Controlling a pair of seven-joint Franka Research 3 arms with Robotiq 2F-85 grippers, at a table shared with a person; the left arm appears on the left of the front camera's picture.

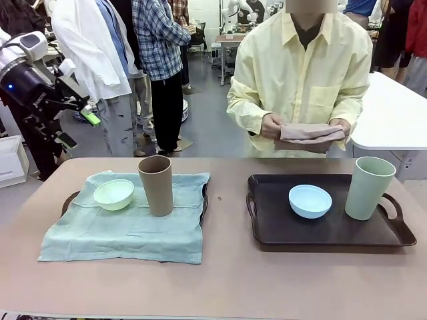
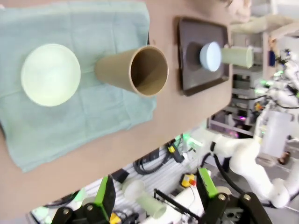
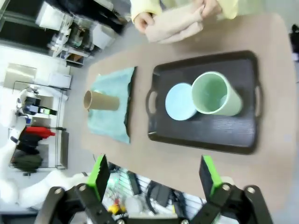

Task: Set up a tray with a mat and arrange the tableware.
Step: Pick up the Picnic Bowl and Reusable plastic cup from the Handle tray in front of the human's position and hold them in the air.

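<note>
Your right gripper point(image 3: 154, 173), jaws wide and empty, hangs over the dark tray point(image 3: 210, 136); the person's folded mat point(image 3: 175, 24) is held up just beyond, nearest this arm.

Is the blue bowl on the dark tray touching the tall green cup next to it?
Apart. The front view shows bare tray between the blue bowl and green cup.

Matte brown tumbler point(image 1: 155, 187), cloth mat point(image 1: 127, 230) (creased), smooth dark tray point(image 1: 280, 227)
</note>
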